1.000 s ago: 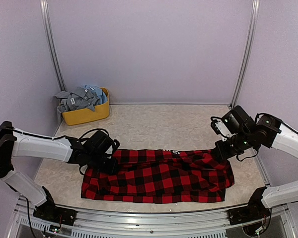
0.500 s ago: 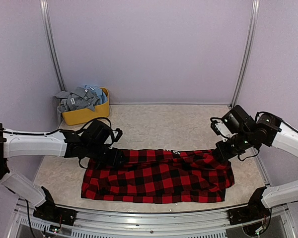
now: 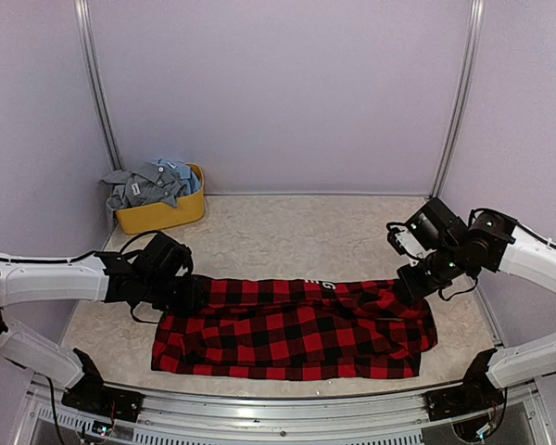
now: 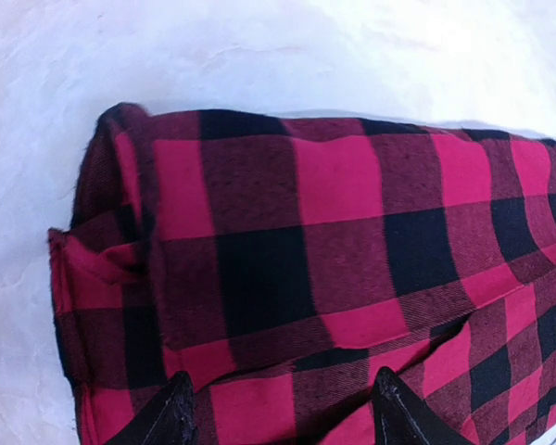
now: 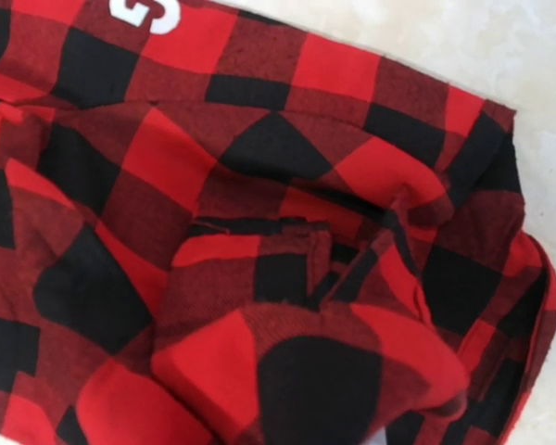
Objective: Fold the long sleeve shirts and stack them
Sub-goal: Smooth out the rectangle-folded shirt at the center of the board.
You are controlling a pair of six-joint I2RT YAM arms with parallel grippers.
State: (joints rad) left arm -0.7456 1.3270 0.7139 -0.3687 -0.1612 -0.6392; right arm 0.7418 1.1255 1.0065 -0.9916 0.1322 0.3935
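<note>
Your left claw (image 3: 187,295) has backed left, jaws wide, off the flannel (image 3: 296,338), which runs rightward to the pinching right claw (image 3: 411,288).

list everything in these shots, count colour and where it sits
flannel shirt: 1, red and black check, folded in a long strip along the table's near side
other shirts: heap, count unclear, grey and pale blue, in the tub
tub: 1, yellow, far left corner
table: 1, pale marbled, under everything
left arm: 1, white and black, near left
right arm: 1, white and black, near right
left gripper: 1, black, open, over the flannel's left end
right gripper: 1, black, shut on bunched flannel at its right end
</note>
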